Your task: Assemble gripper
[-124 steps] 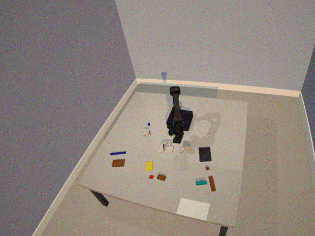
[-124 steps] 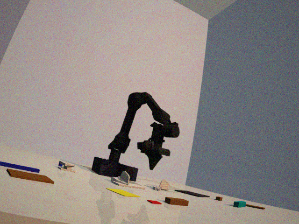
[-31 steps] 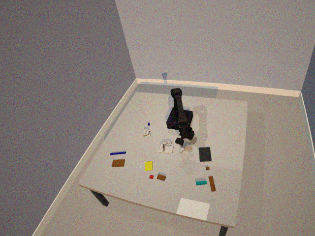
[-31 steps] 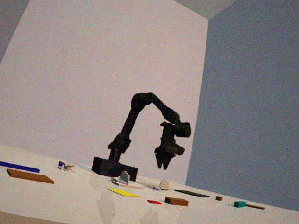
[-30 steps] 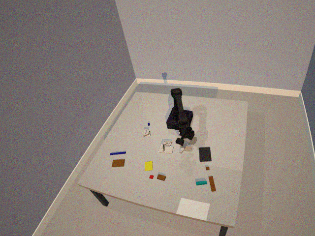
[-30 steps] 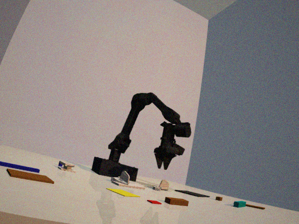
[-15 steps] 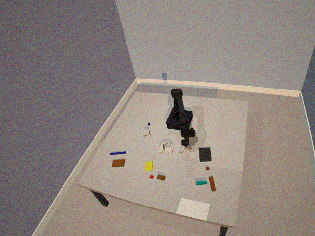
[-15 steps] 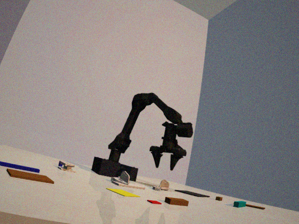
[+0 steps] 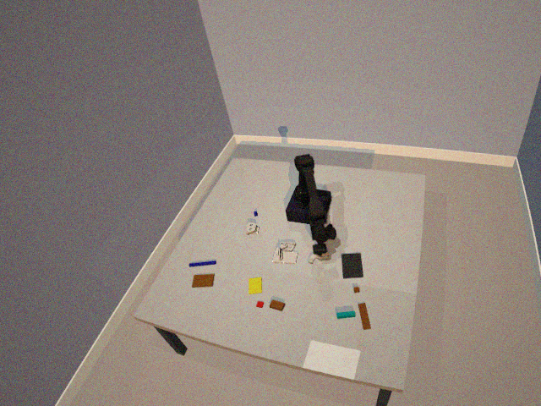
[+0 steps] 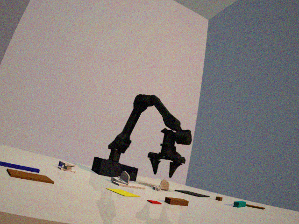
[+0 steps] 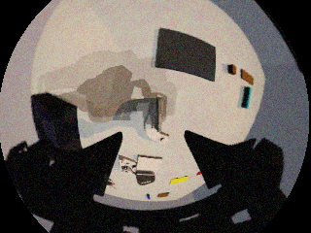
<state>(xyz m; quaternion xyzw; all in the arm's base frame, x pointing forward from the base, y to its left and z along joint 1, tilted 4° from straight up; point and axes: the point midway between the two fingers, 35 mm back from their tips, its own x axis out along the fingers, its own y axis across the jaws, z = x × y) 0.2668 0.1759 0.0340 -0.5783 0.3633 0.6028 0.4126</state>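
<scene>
Top view: we see our gripper point(image 9: 319, 249) point(image 10: 162, 175) point(image 11: 154, 135) right of centre in the lower half of the frame, over the nearest pale part point(image 9: 313, 258) point(image 10: 164, 185) point(image 11: 155, 134) of the assembly. In the exterior view its two fingers stand wide apart with nothing between them, pointing down above the surface point(image 9: 226, 323) point(image 10: 72, 202) point(image 11: 199, 107), well clear of that part. From the wrist, we find the same part between the fingertips in the picture, near the centre of the frame, untouched.

A pale middle cluster point(image 9: 290, 256) point(image 10: 124, 178) point(image 11: 149, 161) lies to the left of the gripper in the top view and at lower centre in the wrist view. A smaller pale part point(image 9: 252, 228) point(image 10: 66, 166) sits farther left, near a small blue block point(image 9: 255, 213). We cannot tell from these angles which piece is the base, a jaw or the housing plate.

The middle cluster shows a flat pale plate and, in the exterior view, an upright grey piece with a rounded top. The nearest part carries a tan, round-topped upright in that view, with small ridged detail at its left. The three groups lie apart, the assembly unfinished. A dark flat panel point(image 9: 352, 265) point(image 10: 191, 193) point(image 11: 186, 54) lies right of the nearest part in the top view.
</scene>
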